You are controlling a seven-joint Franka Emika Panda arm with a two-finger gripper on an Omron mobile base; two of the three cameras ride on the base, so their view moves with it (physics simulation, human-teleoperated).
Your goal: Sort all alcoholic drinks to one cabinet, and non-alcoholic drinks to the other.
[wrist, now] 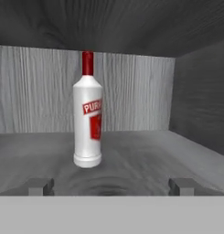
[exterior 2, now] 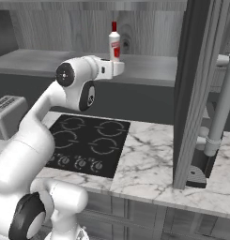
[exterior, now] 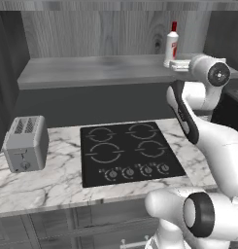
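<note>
Arm stretched level into cabinet, tool (wrist: 109, 186) spread wide, white bottle (wrist: 88, 123) upright ahead

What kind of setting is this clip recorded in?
A rendered home kitchen, by the look of it. A black four-burner cooktop is set into a marble counter, a toaster stands beside it, and a white bottle with red cap stands upright on a wooden cabinet shelf above.

White bottle (wrist: 88, 123) with red cap and red label; grey wood-grain cabinet (wrist: 40, 96); white-grey marbled bench (exterior: 52, 180); black cooktop (exterior: 127, 153); silver toaster (exterior: 25, 143).
</note>
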